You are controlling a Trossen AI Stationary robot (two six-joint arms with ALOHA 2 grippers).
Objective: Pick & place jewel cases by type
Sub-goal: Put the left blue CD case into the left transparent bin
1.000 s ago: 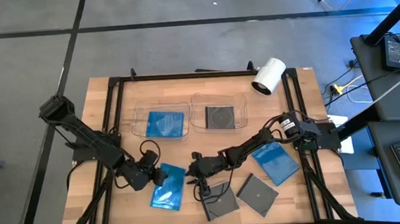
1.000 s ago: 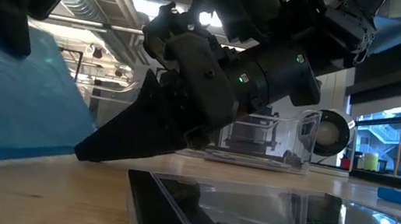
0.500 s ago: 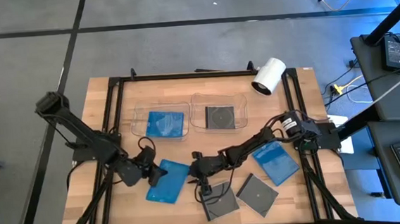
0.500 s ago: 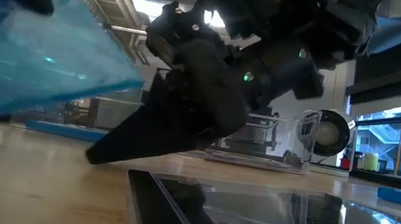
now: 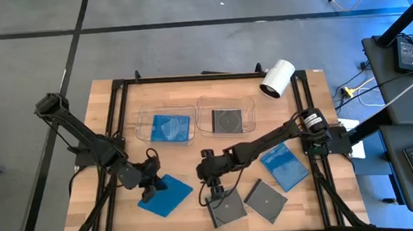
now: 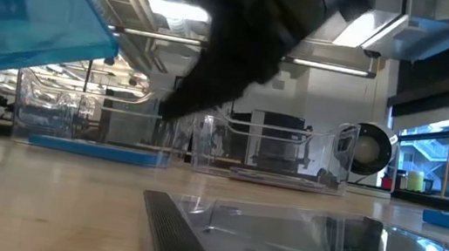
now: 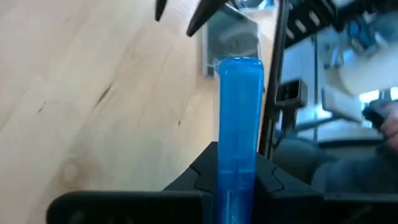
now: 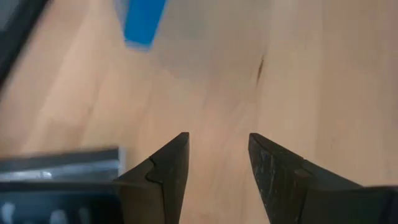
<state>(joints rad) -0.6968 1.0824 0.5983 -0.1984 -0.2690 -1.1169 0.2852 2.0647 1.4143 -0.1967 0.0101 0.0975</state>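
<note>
My left gripper (image 7: 235, 177) is closed on the edge of a blue jewel case (image 5: 165, 195), the case standing edge-on between my fingers in the left wrist view and lifted clear of the table (image 5: 96, 210) in the low view. From above, the gripper sits at the front left of the table, the case slanting out from it toward the centre.

My right gripper (image 8: 216, 165) hangs near the table's middle, fingers partly apart with nothing between them, only bare wood below. A dark jewel case (image 5: 226, 207) lies just in front of it, a second dark case (image 5: 266, 199) beside that, and a second blue case (image 5: 284, 165) further right under the right arm.

At the back stand two clear trays: the left tray (image 5: 142, 117) holds a blue case, the right tray (image 5: 202, 105) a dark one.

Step in hand, as I judge it: repositioning the held blue case near the front of the table. Next move calls for opening the left gripper here, letting the case down onto the table. Risk: a thin edge grip could let the case pivot.

Hard to make out: how much of the case edge my fingers cover; the right gripper's height above the wood; the low view's near case is cut off by the frame.
</note>
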